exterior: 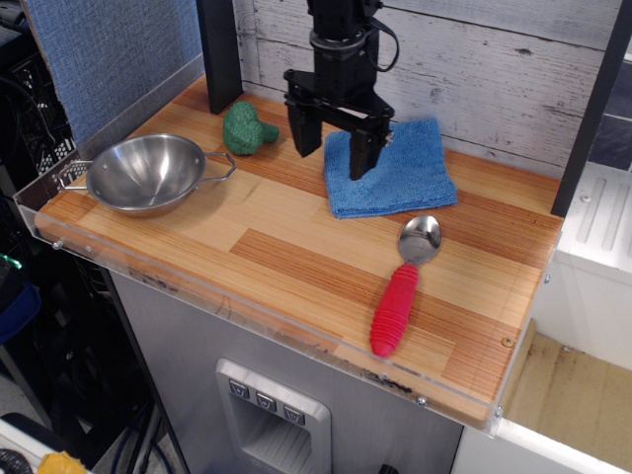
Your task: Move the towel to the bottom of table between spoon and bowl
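Black and boxy, your gripper hangs over the far middle of the table with its two fingers spread wide apart, nothing between them. You can see the left finger over bare wood just left of the cloth, and the right finger in front of the cloth's near-left part; whether either tip touches anything cannot be told from this view.

Under and to the right of the claw lies the square folded blue microfibre towel, flat on the far side of the striped wooden butcher-block table, close to the grey plank wall. Just near of the towel's near-right corner you have the spoon with the shiny metal head and ribbed red handle, its head toward the towel and its handle pointing at the near edge. Left of the claw sits a small green broccoli-like toy. Farther left and nearer, the round stainless-steel bowl with wire loop handles stands upright by the table's left edge.
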{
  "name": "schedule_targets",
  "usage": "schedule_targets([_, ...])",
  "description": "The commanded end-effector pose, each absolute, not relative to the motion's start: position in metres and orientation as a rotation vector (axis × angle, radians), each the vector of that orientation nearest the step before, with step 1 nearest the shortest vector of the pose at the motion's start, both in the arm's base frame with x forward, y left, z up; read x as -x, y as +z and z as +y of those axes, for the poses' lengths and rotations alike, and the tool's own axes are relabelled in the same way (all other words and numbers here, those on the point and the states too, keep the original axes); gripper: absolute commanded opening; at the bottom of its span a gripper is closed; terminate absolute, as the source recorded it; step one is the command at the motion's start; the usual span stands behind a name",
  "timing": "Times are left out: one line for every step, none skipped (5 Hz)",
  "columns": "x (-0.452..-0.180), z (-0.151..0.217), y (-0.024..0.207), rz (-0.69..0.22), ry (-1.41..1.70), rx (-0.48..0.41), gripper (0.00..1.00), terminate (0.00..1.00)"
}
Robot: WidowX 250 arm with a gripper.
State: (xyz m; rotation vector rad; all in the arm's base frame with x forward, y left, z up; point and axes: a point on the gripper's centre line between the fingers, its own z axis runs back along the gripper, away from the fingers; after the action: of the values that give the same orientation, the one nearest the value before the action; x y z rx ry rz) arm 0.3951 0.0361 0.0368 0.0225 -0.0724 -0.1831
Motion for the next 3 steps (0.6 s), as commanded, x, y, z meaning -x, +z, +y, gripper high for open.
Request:
schedule_targets([-0.423,0.015,0.051,-0.147,-0.211,-0.02,1.0,0.0])
schedule_targets([-0.43,0.007,0.054,-0.165,-0.213,-0.008,1.0,0.0])
schedule_targets([-0.428,0.008,0.035,-0.126,-0.221,-0.018,1.0,0.0])
